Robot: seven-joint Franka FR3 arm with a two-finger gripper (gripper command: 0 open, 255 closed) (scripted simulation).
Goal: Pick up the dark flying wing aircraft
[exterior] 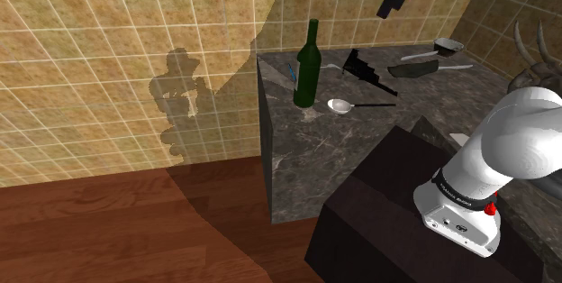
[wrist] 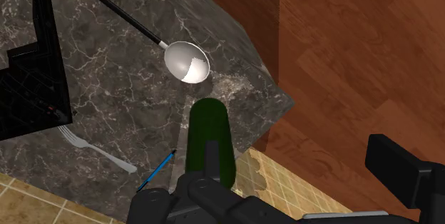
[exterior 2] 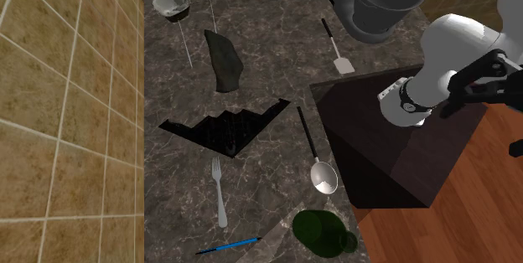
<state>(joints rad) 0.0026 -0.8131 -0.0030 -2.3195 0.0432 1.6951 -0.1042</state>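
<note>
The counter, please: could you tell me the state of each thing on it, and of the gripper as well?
aircraft: lying flat, not held.
bottle: standing upright.
spoon: lying flat, hollow side up.
fork: lying flat.
pen: lying flat.
bowl: upright, opening up.
gripper: open, holding nothing.

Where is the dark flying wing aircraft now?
In the second exterior view the aircraft lies on the counter, next to the fork, left of the spoon.
</note>
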